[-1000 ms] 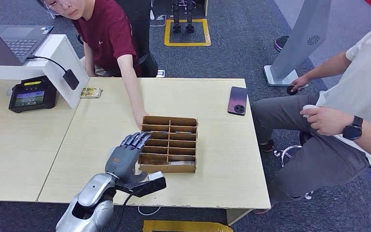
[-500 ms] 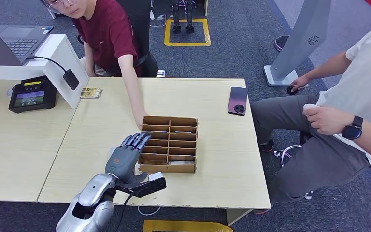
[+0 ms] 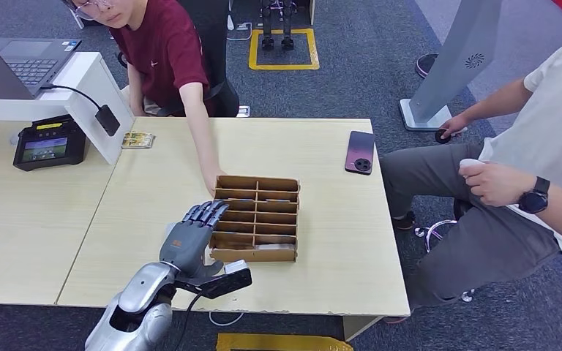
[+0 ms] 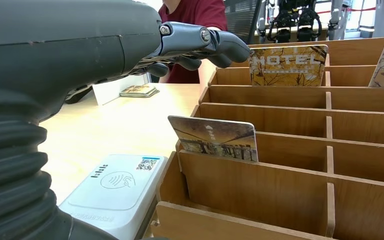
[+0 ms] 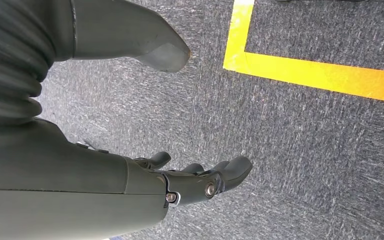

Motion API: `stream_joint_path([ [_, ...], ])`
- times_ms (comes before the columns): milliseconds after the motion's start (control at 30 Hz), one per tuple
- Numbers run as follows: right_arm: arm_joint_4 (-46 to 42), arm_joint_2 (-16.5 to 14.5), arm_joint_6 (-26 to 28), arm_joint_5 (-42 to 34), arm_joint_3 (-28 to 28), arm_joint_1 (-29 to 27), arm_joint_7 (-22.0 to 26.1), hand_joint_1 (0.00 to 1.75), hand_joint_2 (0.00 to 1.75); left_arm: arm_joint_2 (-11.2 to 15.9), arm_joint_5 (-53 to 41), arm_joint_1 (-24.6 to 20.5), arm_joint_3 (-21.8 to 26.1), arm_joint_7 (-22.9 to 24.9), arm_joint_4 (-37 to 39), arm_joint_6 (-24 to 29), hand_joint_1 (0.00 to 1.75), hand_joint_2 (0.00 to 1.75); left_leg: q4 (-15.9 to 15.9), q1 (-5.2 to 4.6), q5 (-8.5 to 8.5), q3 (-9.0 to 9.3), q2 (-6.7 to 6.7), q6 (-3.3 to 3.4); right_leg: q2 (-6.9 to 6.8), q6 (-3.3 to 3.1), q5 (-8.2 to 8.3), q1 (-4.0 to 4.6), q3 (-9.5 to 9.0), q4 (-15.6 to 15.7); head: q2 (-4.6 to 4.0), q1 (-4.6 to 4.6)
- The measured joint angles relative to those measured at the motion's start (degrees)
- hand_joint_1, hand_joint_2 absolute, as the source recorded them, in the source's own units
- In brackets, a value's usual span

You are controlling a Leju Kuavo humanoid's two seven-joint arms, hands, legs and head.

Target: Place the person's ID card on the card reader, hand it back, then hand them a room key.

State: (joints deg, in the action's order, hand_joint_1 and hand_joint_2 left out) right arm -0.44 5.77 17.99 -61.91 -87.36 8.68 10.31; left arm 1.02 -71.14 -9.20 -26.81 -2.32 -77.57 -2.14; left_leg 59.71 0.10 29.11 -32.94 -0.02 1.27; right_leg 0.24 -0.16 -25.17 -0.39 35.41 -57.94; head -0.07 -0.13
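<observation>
Brown cardboard, the slotted key box sits on the pale table, back from its near edge, with bare top between the box and that edge. Just left of the box lies a white card reader, carrying a contactless symbol and a small code label. The left hand hovers over the box's left side, fingers stretched forward, slightly apart, holding nothing. One key card stands in a near slot; farther in, another reads "HOTEL". A person's hand touches the box's far corner. The right hand hangs above grey carpet, fingers loosely curled, empty.
</observation>
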Motion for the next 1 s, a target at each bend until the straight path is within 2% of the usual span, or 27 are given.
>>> stream_joint_path([
  [367,0.0,0.0,0.0,0.0,0.0,0.0,0.0,0.00,1.75,-0.4,0.0,0.0,0.2,0.0,0.0,0.0,0.00,1.75,0.0,0.00,0.00,0.00,0.00,0.00,0.00,0.00,0.00,0.00,0.00,0.0,0.00,0.00],
  [500,0.0,0.0,0.0,0.0,0.0,0.0,0.0,0.00,1.75,-0.4,0.3,0.0,0.2,-0.2,0.0,0.0,1.75,1.75,0.0,0.00,0.00,0.00,0.00,0.00,0.00,0.00,0.00,0.00,0.00,0.0,0.00,0.00],
  [700,0.0,0.0,0.2,0.3,0.0,0.1,0.2,0.00,1.75,-0.4,2.6,0.4,0.7,-2.0,0.0,0.1,1.75,1.75,0.0,0.00,0.00,-0.01,0.00,0.00,0.00,0.00,0.00,0.00,0.00,0.0,0.00,0.00],
  [1000,0.0,0.0,0.2,0.4,0.0,0.3,0.2,0.00,1.75,-0.4,2.9,0.3,1.2,-2.1,0.0,0.4,1.75,1.75,0.0,0.00,0.00,0.00,0.00,0.00,0.00,0.00,0.00,0.00,-0.01,0.0,0.00,0.00],
])
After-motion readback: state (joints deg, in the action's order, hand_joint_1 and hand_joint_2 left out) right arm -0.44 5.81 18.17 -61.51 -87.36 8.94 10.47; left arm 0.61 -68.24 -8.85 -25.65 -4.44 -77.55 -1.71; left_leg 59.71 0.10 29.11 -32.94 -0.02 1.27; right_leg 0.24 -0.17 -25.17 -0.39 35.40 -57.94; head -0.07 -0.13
